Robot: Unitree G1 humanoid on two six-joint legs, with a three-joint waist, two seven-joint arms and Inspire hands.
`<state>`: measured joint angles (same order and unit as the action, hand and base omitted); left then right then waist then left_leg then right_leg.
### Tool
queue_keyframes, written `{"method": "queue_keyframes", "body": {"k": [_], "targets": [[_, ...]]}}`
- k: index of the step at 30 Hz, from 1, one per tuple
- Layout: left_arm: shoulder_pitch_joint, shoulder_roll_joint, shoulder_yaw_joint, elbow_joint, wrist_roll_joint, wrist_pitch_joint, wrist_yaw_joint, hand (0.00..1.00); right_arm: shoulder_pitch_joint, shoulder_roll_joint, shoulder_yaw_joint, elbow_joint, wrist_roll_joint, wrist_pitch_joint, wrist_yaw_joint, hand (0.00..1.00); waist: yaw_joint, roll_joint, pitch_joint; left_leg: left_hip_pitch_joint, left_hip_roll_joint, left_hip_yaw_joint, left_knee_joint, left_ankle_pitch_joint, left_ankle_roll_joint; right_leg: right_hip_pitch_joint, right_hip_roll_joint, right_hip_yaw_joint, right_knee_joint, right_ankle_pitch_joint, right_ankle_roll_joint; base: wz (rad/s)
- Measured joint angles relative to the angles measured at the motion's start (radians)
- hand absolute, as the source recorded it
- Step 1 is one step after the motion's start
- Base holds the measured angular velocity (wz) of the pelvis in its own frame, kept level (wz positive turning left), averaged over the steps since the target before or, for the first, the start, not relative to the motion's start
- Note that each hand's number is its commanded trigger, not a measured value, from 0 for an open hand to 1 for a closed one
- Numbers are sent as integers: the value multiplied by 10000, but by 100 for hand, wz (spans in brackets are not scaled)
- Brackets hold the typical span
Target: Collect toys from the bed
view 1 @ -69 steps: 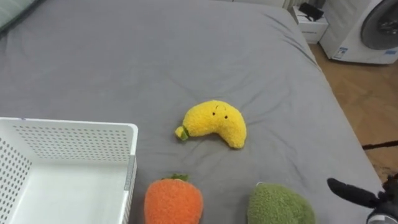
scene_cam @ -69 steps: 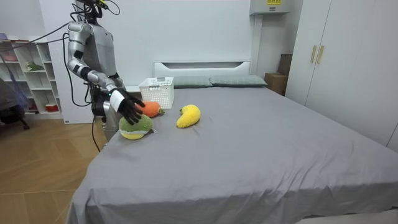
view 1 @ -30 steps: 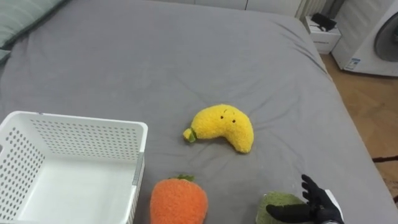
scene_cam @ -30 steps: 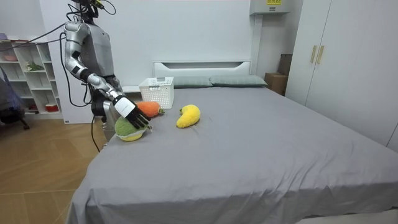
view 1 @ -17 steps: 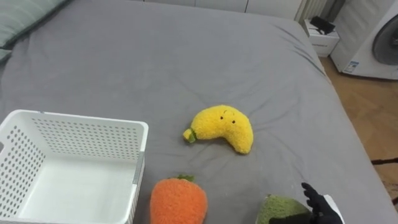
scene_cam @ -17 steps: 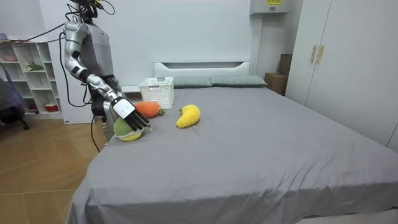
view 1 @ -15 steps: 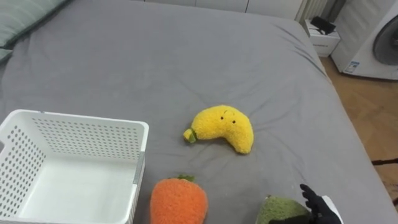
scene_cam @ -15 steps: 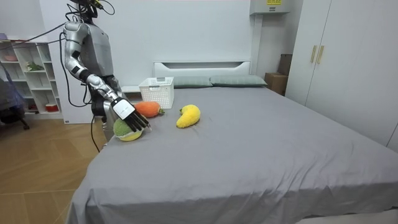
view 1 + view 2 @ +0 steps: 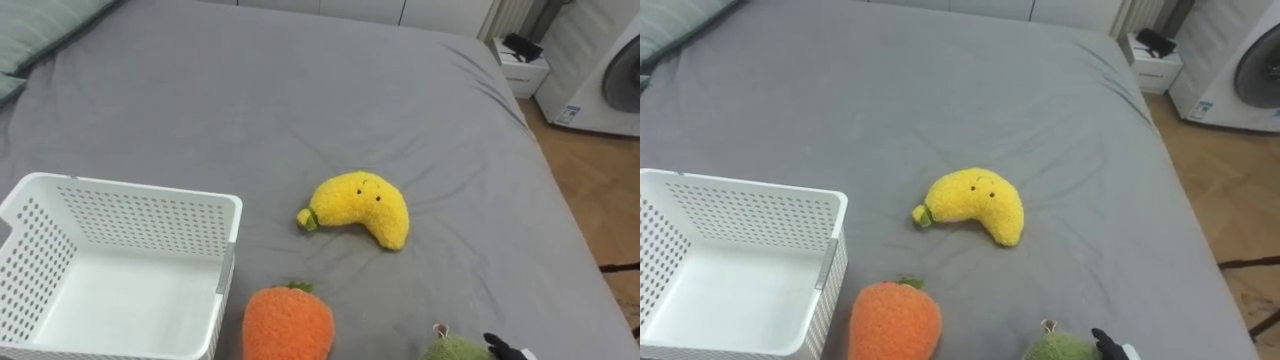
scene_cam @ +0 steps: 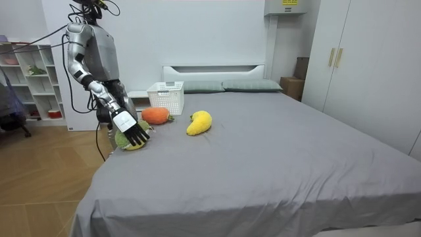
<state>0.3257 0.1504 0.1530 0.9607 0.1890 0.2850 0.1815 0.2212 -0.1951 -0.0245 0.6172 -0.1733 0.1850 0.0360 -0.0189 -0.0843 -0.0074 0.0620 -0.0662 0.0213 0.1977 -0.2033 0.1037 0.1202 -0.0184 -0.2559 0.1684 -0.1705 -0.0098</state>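
Right hand (image 10: 134, 131) settling on the green plush toy (image 9: 455, 350) at the edge of the bed (image 9: 300, 100) nearest the robot.

The robot is standing at the side of the bed near its head end and working on the first pick-up. Its fingers are showing spread in the room view, lying over the green toy rather than curling round it. The orange carrot toy (image 9: 287, 325) is lying just beside the green toy along the same edge. The yellow banana toy (image 9: 358, 207) is lying farther in toward the middle of the bed. The white basket (image 9: 130, 205) is standing empty on the robot's left, by the carrot toy. By my reading, the next move is calling for the fingers to close round the soft green toy, lift it clear, and carry it leftward over the carrot to the basket.
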Motion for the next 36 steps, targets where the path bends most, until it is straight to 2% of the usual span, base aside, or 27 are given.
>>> {"method": "queue_keyframes", "body": {"k": [7, 15, 26, 31, 32, 36], "targets": [[-10, 7, 0, 22, -1, 94, -179, 0, -32, -147, -9, 340, -53, 19, -36, 100, 54, 8, -4, -16, 2, -44, 17, -8, -9, 5, 4, -45, -1, 3, -4, 1], [-28, 7, 8, 11, -1, 152, -194, 0, 10, -146, 5, 457, -339, 345, -19, 100, 258, 9, -4, -22, 4, -73, 25, -12, -17, 13, 5, -75, -2, 4, -6, 0], [-69, -11, 18, 9, 21, 97, -138, 0, 58, -32, 21, 403, -338, 343, -234, 100, 271, 27, 6, -41, -28, -250, 77, -33, -29, 59, 15, -27, 6, 4, -7, 2], [-187, -76, -87, -128, 9, -44, -116, 0, 56, -39, 13, -865, -518, 371, -391, 100, 234, 138, 68, -87, -29, -221, 79, -32, -28, -1, 21, 89, 14, 4, -7, 0], [-285, -74, -102, -95, -3, -67, -44, 0, 47, -40, 13, -1470, -513, 376, -514, 100, 226, 180, 95, -86, -29, -223, 77, -30, -29, -1, 24, 99, 18, 4, -7, 0], [-418, -133, -102, -60, 7, -303, 139, 0, -265, -45, 7, -3574, -1058, 367, -739, 100, 236, 263, 117, -70, 5, -52, 63, -13, -26, -24, 28, 189, 12, 4, -7, -7]]}}
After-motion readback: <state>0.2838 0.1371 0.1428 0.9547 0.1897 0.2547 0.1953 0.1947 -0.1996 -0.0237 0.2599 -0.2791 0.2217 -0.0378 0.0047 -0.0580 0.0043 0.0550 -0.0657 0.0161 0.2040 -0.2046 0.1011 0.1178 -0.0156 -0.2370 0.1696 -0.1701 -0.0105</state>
